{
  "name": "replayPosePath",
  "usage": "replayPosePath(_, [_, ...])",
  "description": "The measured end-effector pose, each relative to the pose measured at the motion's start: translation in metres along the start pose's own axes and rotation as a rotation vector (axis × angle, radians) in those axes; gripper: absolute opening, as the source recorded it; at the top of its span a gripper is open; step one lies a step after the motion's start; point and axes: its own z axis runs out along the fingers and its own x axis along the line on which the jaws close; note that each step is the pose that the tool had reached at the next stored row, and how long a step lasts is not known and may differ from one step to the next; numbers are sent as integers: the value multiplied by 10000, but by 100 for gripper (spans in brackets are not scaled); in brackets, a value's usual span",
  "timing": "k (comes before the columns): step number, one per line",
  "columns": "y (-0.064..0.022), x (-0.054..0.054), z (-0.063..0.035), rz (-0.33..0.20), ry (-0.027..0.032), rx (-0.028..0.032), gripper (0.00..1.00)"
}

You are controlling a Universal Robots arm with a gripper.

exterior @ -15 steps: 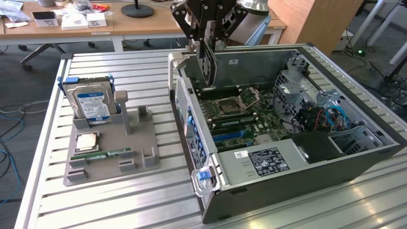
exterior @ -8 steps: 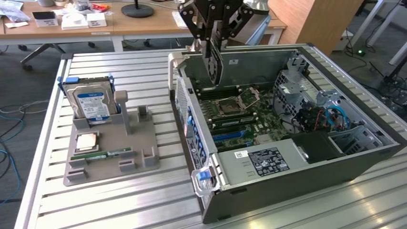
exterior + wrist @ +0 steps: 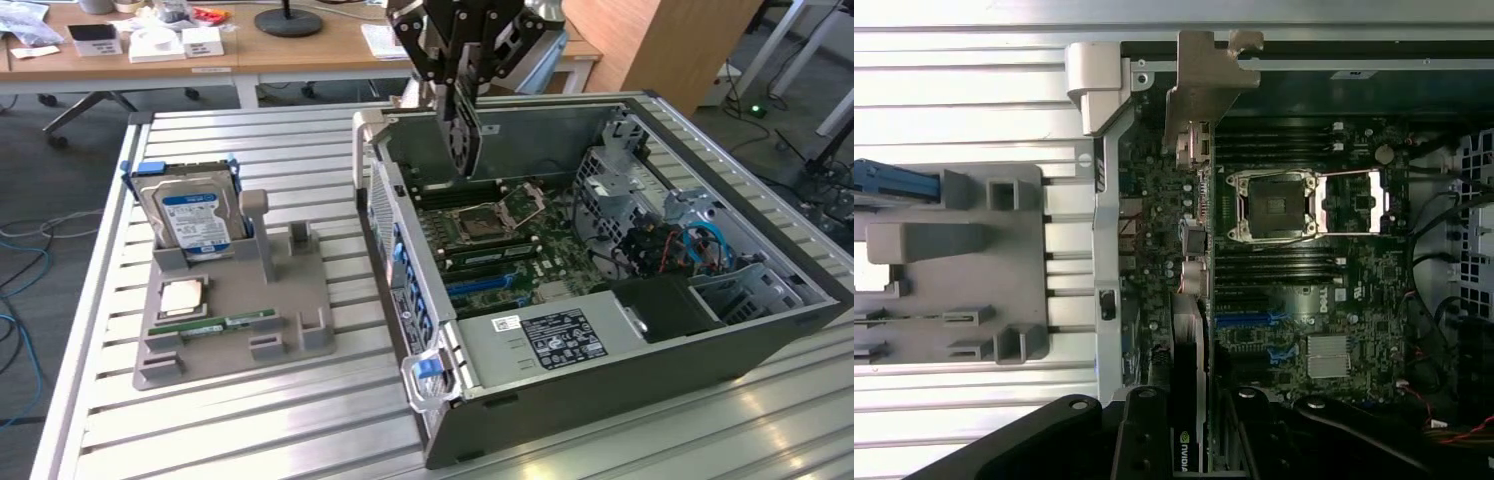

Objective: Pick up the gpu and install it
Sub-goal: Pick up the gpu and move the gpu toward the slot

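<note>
Exterior view: the jaws [image 3: 461, 88] are clamped on the upper edge of the gpu [image 3: 465, 135]. The gpu hangs upright above the open computer case [image 3: 747, 330]. Its lower edge is above the motherboard [image 3: 534, 250], with free space toward the drive bays. The case lies on the slatted table [image 3: 267, 420]. Well apart, toward the exterior view's left, a grey holder [image 3: 300, 300] carries one hard drive [image 3: 194, 215], one RAM stick [image 3: 214, 325] and one square chip [image 3: 180, 297].

Wrist view: the gpu [image 3: 1189, 340] appears edge-on between the jaws [image 3: 1194, 440], and its pale bracket [image 3: 1204, 90] is near the case rim. One CPU socket [image 3: 1274, 205] and two blue slots [image 3: 1249, 322] lie just beside the card.
</note>
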Motion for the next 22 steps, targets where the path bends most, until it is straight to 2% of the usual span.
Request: replayPosePath(22, [24, -502, 13, -5, 0, -1, 27])
